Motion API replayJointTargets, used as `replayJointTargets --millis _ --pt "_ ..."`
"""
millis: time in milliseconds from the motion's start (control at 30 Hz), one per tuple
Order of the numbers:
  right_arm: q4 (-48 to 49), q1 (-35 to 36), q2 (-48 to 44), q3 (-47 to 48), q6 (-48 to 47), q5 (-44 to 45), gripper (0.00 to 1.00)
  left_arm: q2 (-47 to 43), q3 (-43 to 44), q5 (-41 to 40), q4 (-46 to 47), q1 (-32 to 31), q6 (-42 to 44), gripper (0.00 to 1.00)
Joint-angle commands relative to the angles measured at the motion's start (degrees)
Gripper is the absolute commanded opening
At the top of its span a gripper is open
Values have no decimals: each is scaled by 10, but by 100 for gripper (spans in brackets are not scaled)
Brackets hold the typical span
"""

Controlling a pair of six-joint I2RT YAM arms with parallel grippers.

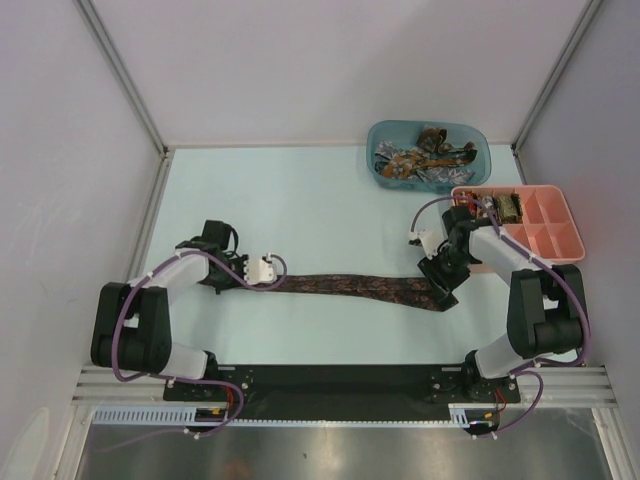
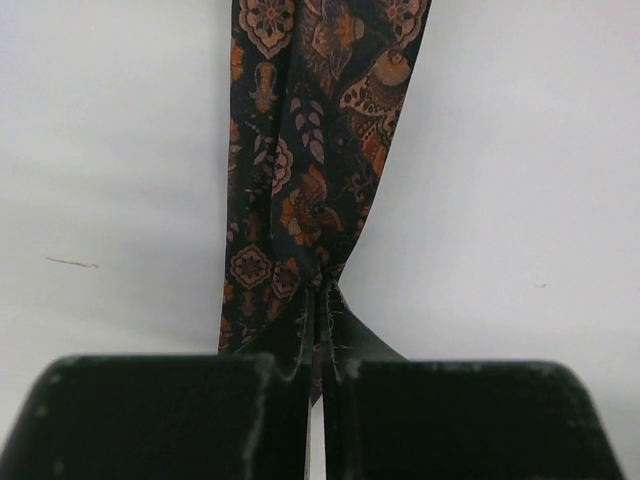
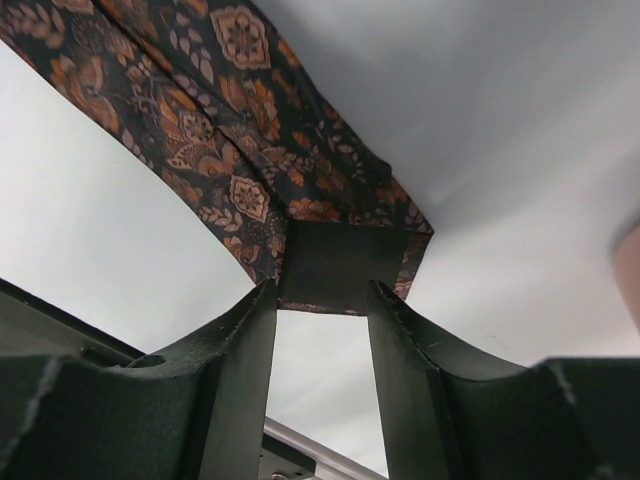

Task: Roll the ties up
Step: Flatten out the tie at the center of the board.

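One dark brown tie [image 1: 360, 289] with an orange pattern lies stretched left to right across the table. My left gripper [image 1: 277, 281] is shut on its narrow left end, and the fabric [image 2: 300, 150] runs away from the closed jaws [image 2: 322, 300]. My right gripper [image 1: 442, 291] is open over the wide right end. There the tip is folded back and shows its dark lining [image 3: 340, 262], which lies just beyond my fingertips [image 3: 322, 295]. The patterned cloth [image 3: 200, 110] runs off to the upper left.
A blue tub [image 1: 478, 140] at the back right holds several more crumpled ties [image 1: 425, 155]. A pink compartment tray [image 1: 545, 225] stands behind my right arm, with rolled ties in several far compartments [image 1: 505, 206]. Its edge also shows in the right wrist view [image 3: 630, 270].
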Motion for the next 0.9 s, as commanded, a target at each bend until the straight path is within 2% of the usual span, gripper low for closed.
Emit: replayJointTargets --millis 0,167,400,633,733,833,867 --pt "33 20 -25 -29 -11 20 46 -21 -20 -17 24 20 62 1" --pt "27 23 -34 5 9 -2 43 -34 -38 -16 53 22 78 4" --pt "28 36 -4 67 47 -32 53 -37 -33 -5 51 21 74 8" --pt "48 53 57 83 54 -30 52 -43 -34 -1 57 22 66 10" --pt "32 58 76 83 49 -38 45 -47 -35 -1 58 22 64 9" --pt "2 58 78 77 36 -49 20 -48 -35 2 59 22 60 8" --pt "-3 58 73 72 33 -51 7 -48 -34 4 58 23 57 8"
